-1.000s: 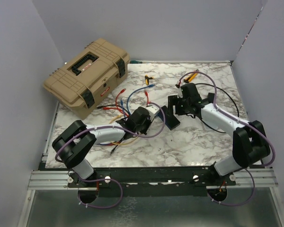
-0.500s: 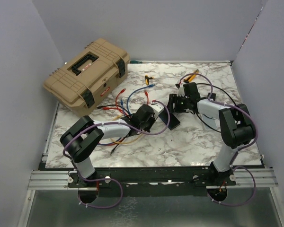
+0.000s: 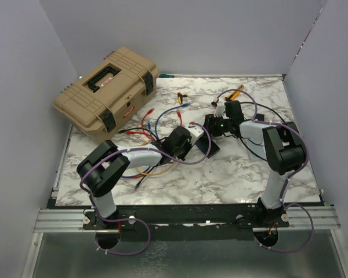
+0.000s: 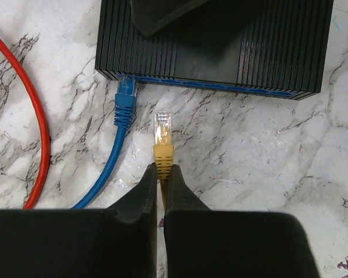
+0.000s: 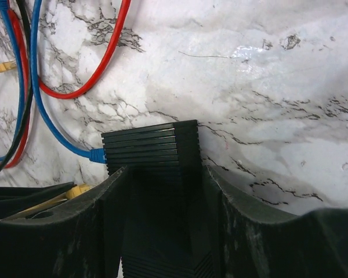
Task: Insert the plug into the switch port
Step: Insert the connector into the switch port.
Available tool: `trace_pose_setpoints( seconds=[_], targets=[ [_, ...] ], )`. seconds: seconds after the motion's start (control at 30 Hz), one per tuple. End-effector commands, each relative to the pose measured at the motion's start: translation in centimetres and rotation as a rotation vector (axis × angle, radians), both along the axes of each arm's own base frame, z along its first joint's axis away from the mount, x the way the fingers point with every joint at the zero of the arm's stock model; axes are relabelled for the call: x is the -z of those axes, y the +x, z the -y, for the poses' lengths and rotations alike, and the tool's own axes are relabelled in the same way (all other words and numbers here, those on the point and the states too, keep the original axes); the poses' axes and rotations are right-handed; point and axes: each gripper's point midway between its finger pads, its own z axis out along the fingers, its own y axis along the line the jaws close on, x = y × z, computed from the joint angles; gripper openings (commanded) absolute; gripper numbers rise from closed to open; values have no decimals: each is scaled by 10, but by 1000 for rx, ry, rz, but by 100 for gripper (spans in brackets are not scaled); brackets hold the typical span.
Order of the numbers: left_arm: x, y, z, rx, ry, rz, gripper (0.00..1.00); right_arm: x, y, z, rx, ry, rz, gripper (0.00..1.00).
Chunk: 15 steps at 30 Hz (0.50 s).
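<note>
The switch is a black ribbed box (image 4: 220,52) with a blue port face (image 4: 220,87) along its near edge. A blue plug (image 4: 125,95) sits in its left port. My left gripper (image 4: 163,168) is shut on a yellow cable just behind its clear-tipped plug (image 4: 162,128). That plug points at the port face from a short gap away. In the right wrist view my right gripper (image 5: 165,174) straddles the switch (image 5: 151,147), a finger pressed on each side. From above, both grippers meet at the switch (image 3: 206,142) mid-table.
A tan toolbox (image 3: 107,87) stands at the back left. Red (image 4: 40,133), blue and black cables loop over the marble top left of the switch. Small yellow tools (image 3: 236,91) lie near the back edge.
My right arm has swung left and its jaws have narrowed onto the switch. The left gripper has carried the yellow plug a little closer to the switch.
</note>
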Motion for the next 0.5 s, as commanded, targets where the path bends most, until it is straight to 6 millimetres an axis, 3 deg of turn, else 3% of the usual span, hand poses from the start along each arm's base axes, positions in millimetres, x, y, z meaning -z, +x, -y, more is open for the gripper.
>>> trace_pose_setpoints(
  seconds=[0.0, 0.47],
  targets=[
    [-2, 6, 6, 19, 24, 28, 0, 23, -16, -4, -74, 1, -67, 55],
    [1, 23, 5, -49, 41, 68, 0, 24, -16, -3, -80, -5, -73, 55]
  ],
)
